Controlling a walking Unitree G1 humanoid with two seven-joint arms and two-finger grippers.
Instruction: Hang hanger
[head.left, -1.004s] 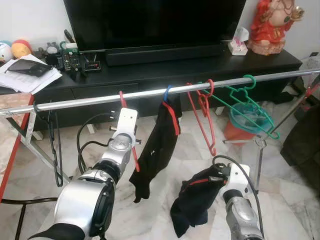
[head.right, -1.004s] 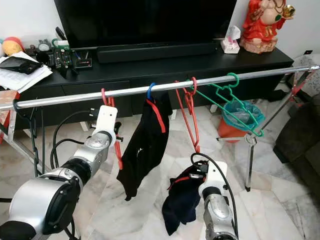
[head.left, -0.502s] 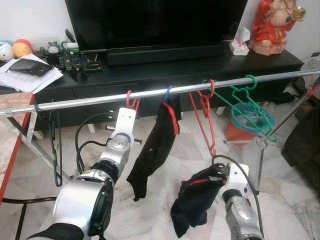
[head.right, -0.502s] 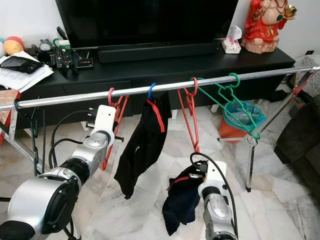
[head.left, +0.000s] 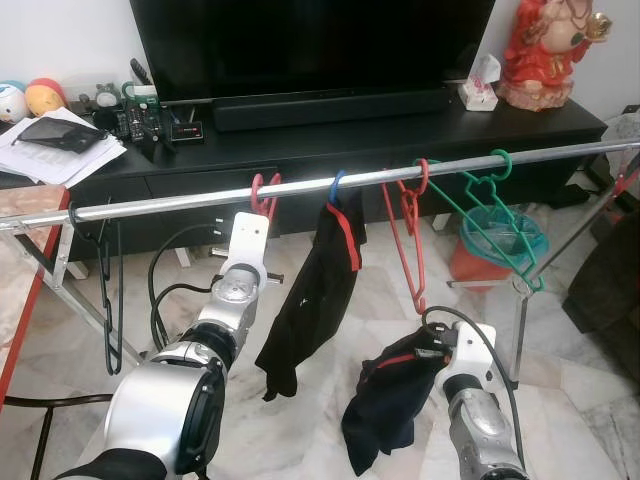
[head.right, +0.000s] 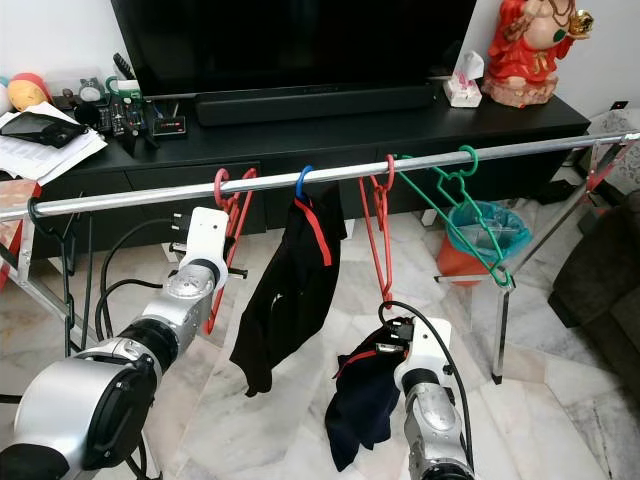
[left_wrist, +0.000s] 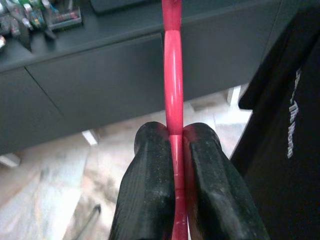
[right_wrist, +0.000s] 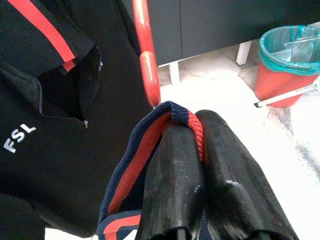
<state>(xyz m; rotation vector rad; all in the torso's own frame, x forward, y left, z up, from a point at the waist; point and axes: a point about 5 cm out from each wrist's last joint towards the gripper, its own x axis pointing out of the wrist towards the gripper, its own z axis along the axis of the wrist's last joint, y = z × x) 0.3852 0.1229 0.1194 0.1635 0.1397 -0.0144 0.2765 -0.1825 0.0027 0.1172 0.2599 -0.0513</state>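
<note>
Now left hand (left_wrist: 175, 145) pinches the red hanger (left_wrist: 172, 95) hooked on the rail (head.left: 180, 205); right hand (right_wrist: 200, 145) grips a dark garment (right_wrist: 125, 175)

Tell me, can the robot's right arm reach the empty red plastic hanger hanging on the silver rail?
Probably yes. The empty red plastic hanger dangles just above the right end effector, with nothing between them. But that end effector is shut on a black garment with red trim, so it cannot grasp anything else.
</note>
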